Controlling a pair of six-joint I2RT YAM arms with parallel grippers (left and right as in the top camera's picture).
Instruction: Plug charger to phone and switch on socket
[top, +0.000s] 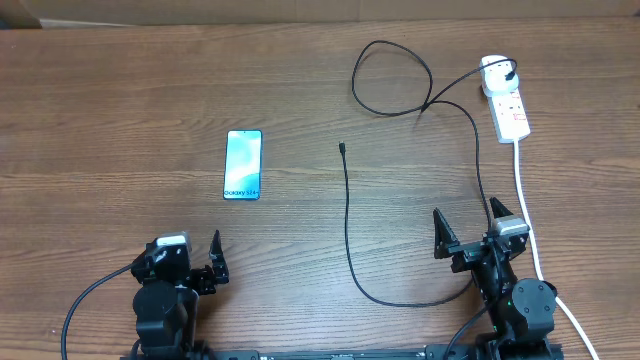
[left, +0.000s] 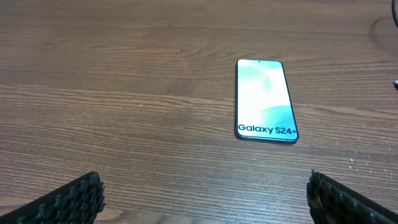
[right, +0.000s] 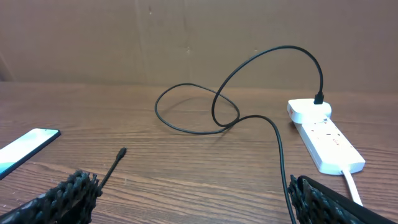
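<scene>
The phone (top: 243, 165) lies flat, screen up, left of the table's middle; its "Galaxy S24+" screen (left: 265, 99) shows in the left wrist view ahead of my fingers. The charger, a thin black cable (top: 347, 225), runs from its small connector tip (top: 342, 148) down in a curve and back up through a loop (right: 205, 112) to the white plug adapter (top: 496, 72). That adapter sits in the white socket strip (top: 511, 112), also seen far right (right: 326, 143). My left gripper (top: 186, 247) stands open near the front edge, below the phone. My right gripper (top: 468, 224) is open too, holding nothing.
A thick white cord (top: 528, 215) trails from the strip down past my right arm to the front edge. The cable's curve (top: 400, 300) lies just left of the right arm. A brown wall (right: 186, 43) stands behind the wooden table (top: 120, 120).
</scene>
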